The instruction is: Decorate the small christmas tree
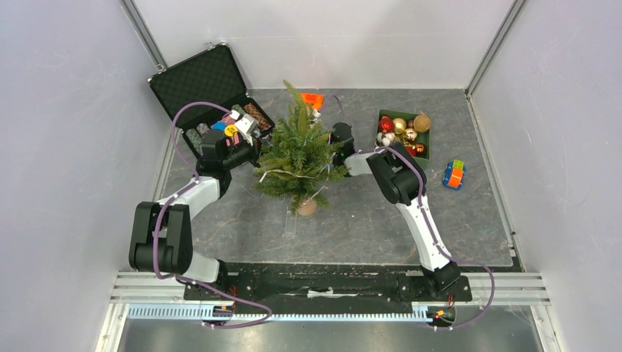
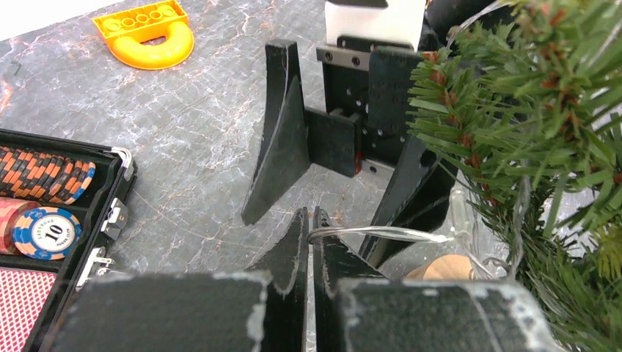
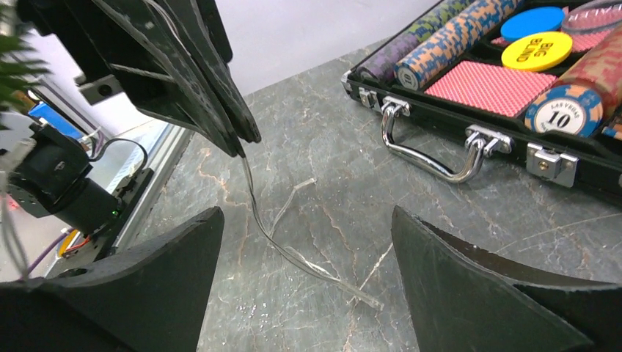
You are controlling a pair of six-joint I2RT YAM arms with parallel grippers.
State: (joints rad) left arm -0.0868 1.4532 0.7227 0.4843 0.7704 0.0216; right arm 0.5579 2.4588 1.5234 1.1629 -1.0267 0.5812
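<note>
The small christmas tree (image 1: 297,154) stands mid-table on its tan stump (image 1: 307,207), with a thin clear light wire (image 1: 282,172) draped over its lower branches. My left gripper (image 1: 253,152) is at the tree's left side, and my right gripper (image 1: 336,150) is at its right, partly behind needles. In the left wrist view my left gripper (image 2: 311,216) is shut on the clear wire (image 2: 381,233), which runs right toward the tree (image 2: 528,110). In the right wrist view my right gripper (image 3: 306,214) stands open and empty over the wire's loose end (image 3: 293,253) on the table.
An open black briefcase (image 1: 209,95) with poker chips (image 2: 48,233) and cards sits at the back left. A green tray (image 1: 427,143) of baubles stands at the back right, with a coloured block (image 1: 454,174) beside it. A yellow-orange toy piece (image 2: 147,33) lies behind the tree.
</note>
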